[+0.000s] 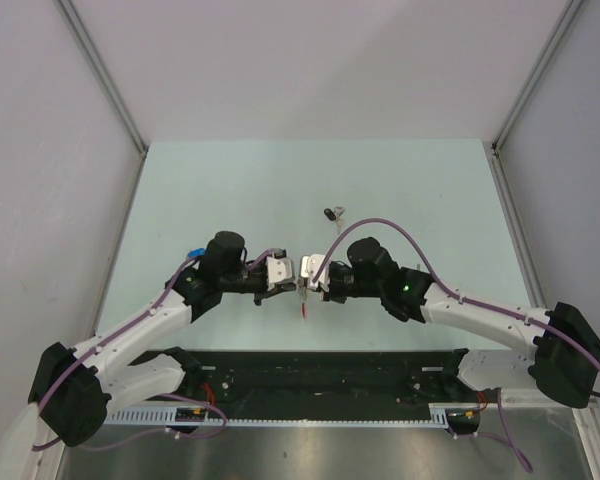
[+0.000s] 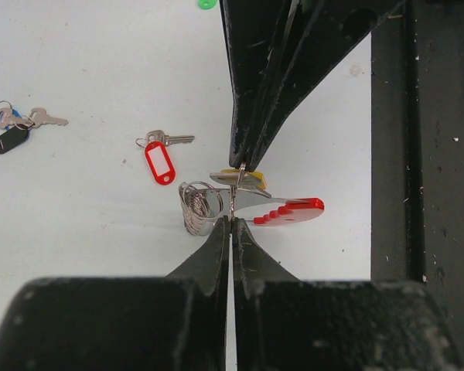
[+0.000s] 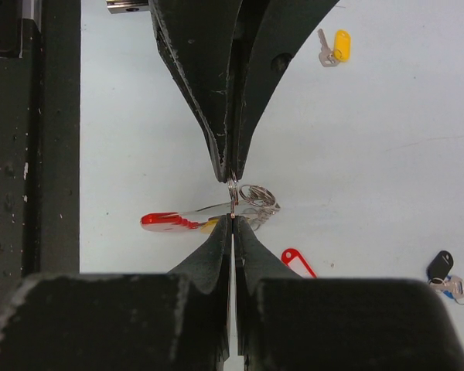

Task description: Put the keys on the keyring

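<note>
Loose yellow-tagged key (image 3: 333, 47): right wrist only.

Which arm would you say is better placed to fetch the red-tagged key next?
Probably the right: the red-tagged key lies just beside the right gripper, beyond the tips of the left gripper. Both are shut.

Your left wrist camera sits just behind the left tool (image 2: 230, 228) and looks along its fingers at the keyring (image 2: 294, 210) from very near, with the desk (image 2: 77, 247) beyond. Your right wrist camera does the same behind the right tool (image 3: 232, 224), facing the keyring from the opposite side. Your top camera looks steeply down from above and behind the arm bases (image 1: 70, 385), so the keyring is tiny. All three share the keyring and the desk around it.
</note>
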`<state>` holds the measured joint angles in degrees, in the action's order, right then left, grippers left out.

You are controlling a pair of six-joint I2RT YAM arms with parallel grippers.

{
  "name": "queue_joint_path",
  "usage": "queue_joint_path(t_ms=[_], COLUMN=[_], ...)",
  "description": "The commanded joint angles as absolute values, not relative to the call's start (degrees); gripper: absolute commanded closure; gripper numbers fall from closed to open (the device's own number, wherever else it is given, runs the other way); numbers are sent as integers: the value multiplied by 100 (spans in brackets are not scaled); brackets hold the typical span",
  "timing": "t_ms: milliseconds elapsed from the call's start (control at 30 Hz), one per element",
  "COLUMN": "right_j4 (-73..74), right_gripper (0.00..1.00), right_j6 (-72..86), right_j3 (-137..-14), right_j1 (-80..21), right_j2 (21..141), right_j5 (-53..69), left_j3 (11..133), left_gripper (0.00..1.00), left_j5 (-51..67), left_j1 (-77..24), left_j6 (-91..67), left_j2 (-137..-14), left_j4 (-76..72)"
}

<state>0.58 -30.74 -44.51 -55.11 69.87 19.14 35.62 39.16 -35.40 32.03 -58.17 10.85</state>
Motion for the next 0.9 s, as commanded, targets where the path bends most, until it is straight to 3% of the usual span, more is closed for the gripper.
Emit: queue_joint_path(t_ms=[0,867], right_j4=[-35,-26], right_gripper=[100,100], right_j6=[-3146,-3164], right_j3=[-4720,-4728], right_j1=[-5502,-5511], right_j2=[6935,6961], right_j5=[1960,2004], left_j3=[3533,3533], left_gripper=[100,100], left_j5=[4008,4025], left_j1=[-3560,-3560], left_j6=[3401,3428], left_j2=[-5722,-5713], left_j4=[1037,1055])
